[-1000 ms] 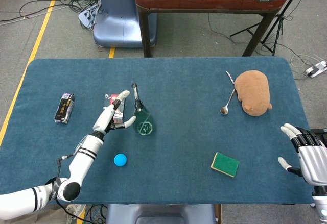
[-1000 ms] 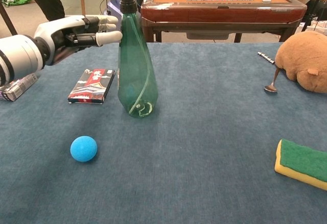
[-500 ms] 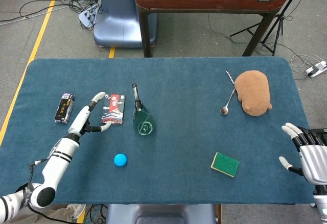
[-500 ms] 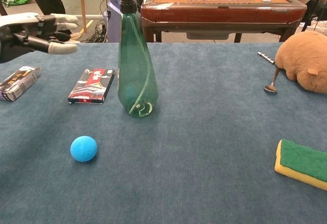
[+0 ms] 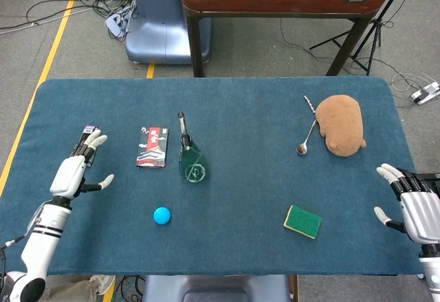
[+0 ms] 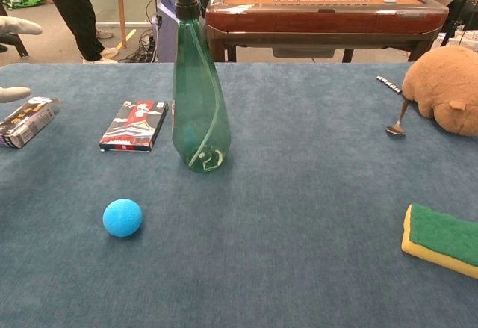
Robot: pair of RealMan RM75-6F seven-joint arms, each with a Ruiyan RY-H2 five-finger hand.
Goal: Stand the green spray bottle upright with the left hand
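The left robot hand (image 5: 73,171) hovers over the far left of the blue-covered counter (image 5: 247,199), fingers spread wide and holding nothing; in the chest view only its fingertips (image 6: 16,25) show at the left edge. A small dark packet (image 5: 86,135) lies just beyond it, at its 12 o'clock. Next comes a flat printed card box (image 5: 152,146). Just beside that, at its 3 o'clock, the green spray bottle (image 6: 196,93) stands upright on its base, nozzle on top, touching nothing else. A blue ball (image 5: 161,214) sits at the bottle's 7 o'clock, apart from it. A green-and-yellow sponge (image 5: 303,221) lies toward the near right, a metal spoon (image 5: 304,142) rests against a brown plush toy (image 5: 341,124). The right robot hand (image 5: 411,204) hangs at the right edge, fingers apart, empty.
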